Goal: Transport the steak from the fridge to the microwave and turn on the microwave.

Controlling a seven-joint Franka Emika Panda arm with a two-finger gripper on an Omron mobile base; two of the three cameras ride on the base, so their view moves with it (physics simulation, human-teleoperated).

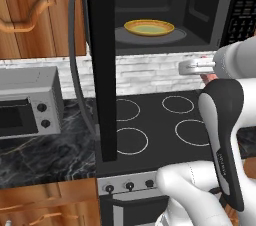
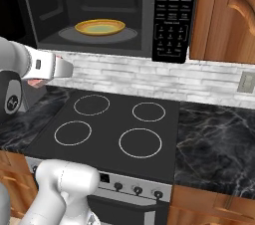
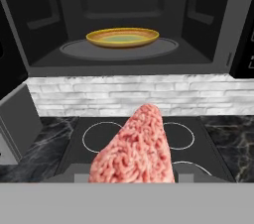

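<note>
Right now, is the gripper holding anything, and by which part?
Yes: the steak, gripped at its near end, the rest sticking out forward toward the open microwave. The jaws' contact itself is hidden.

Pink, marbled steak (image 3: 135,148); yellow plate (image 3: 122,37) with greenish centre; black microwave (image 2: 172,15); white brick backsplash (image 2: 149,77); black veined counter (image 2: 219,134).

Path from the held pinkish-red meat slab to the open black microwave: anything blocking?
Nothing visible. The pinkish-red steak slab sits in the gripper over the black stovetop, below the black microwave's open cavity. Its door is swung wide; a yellow plate waits inside.
</note>
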